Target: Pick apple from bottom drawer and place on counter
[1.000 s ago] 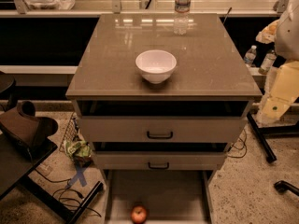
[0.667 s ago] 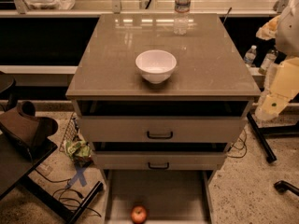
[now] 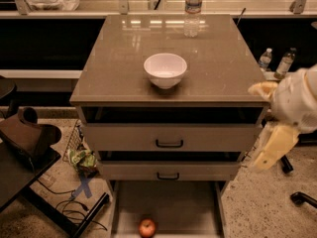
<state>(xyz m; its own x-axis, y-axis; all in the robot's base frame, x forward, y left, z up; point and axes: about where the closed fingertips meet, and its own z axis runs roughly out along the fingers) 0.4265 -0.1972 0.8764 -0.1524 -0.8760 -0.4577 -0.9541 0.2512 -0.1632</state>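
The apple, small and red, lies on the floor of the open bottom drawer, near its front edge and left of centre. The counter is the glossy brown cabinet top above it. My gripper, at the end of the white and yellowish arm, hangs off the cabinet's right side a little above the height of the counter. It is well above and to the right of the apple and touches nothing.
A white bowl stands mid-counter and a water bottle at its back edge. The two upper drawers with black handles are closed. A dark stand and cables lie left; bottles and a chair base are on the right.
My arm and gripper have moved down and a little left along the cabinet's right side. The apple, bowl and drawers have not moved.
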